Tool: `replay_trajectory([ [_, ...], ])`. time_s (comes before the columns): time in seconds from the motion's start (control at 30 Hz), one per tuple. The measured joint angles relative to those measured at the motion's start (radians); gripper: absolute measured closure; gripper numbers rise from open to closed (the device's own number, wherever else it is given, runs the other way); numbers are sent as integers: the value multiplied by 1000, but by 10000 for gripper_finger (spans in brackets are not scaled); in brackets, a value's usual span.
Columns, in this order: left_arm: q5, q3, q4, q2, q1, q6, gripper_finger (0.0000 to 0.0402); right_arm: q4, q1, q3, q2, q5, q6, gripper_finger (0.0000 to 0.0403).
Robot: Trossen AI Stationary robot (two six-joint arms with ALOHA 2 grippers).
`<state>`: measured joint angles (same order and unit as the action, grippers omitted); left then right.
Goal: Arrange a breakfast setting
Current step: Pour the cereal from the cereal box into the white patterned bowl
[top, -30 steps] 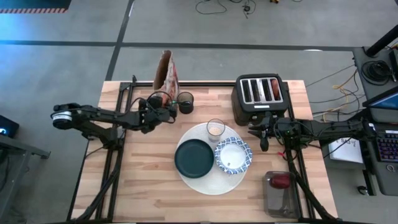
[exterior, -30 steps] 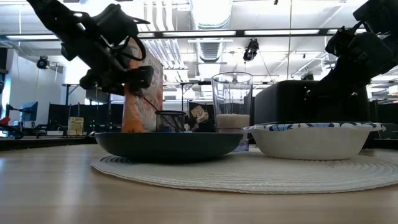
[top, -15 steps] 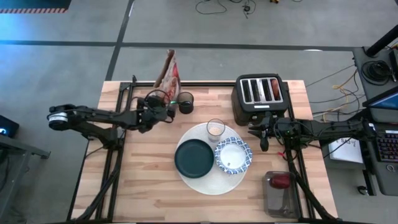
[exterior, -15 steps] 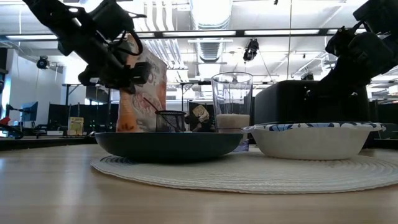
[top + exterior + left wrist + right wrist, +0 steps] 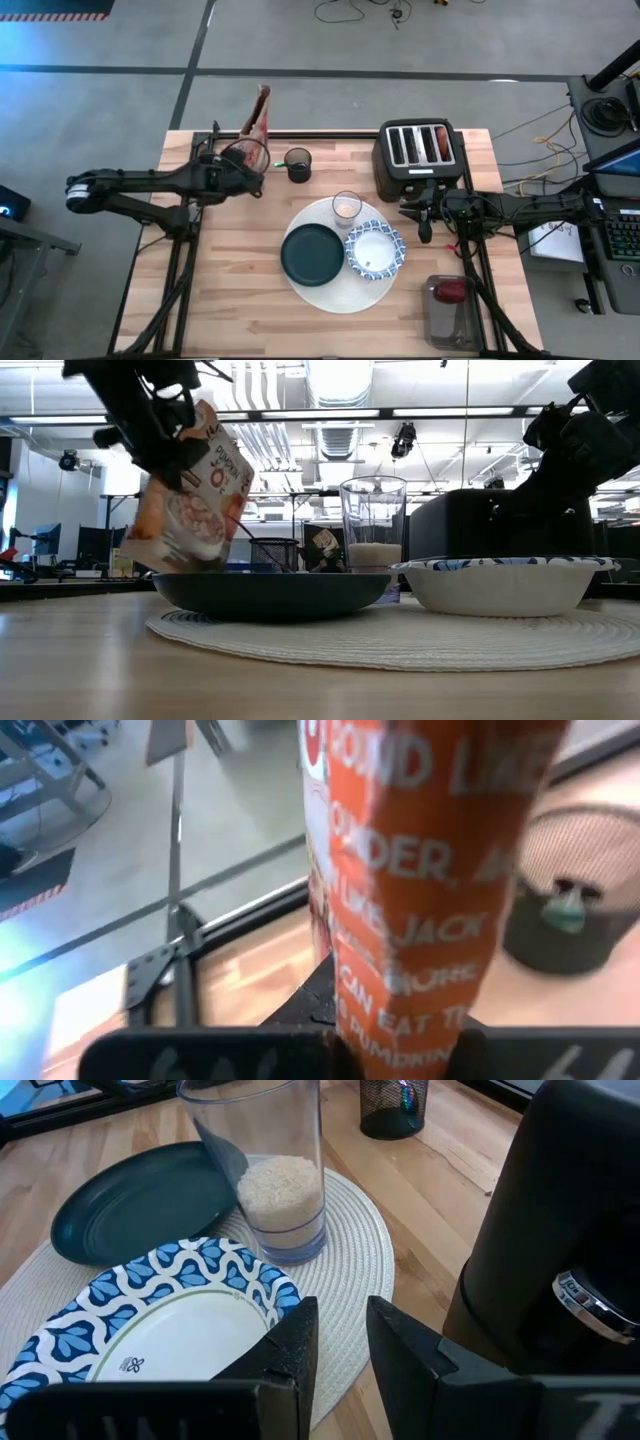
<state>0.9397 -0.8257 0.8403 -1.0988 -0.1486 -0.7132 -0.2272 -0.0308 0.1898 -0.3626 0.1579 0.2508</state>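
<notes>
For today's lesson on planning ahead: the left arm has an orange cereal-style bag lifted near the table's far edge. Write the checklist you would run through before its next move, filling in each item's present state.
1. Grip: left gripper shut on the orange bag, lifted clear of the table: ok.
2. Bag attitude: tilted, not upright, in the low view: not ok if it is open.
3. Bag top open or sealed: cannot tell.
4. Target ready: patterned bowl sits empty on the white mat beside the green plate: ok.
5. Path: the glass and mesh cup stand between bag and bowl: not ok, go over them.
6. Right gripper parked beside the toaster, near the bowl: ok.
</notes>
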Motion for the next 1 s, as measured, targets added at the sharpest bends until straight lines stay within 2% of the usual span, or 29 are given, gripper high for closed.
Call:
replay_trajectory([
  [0.23,-20,-157,375,-8,129,-134,402,0,0,0,0,0,0,330],
  [0.33,-29,-202,484,-7,204,-202,402,0,0,0,0,0,0,325],
  [0.6,-165,-256,638,-16,378,-320,401,0,0,0,0,0,0,319],
  [0.8,-271,-267,682,-37,488,-353,401,0,0,0,0,0,0,325],
  [1.0,-344,-371,738,-95,606,-379,401,0,0,0,0,0,0,330],
])
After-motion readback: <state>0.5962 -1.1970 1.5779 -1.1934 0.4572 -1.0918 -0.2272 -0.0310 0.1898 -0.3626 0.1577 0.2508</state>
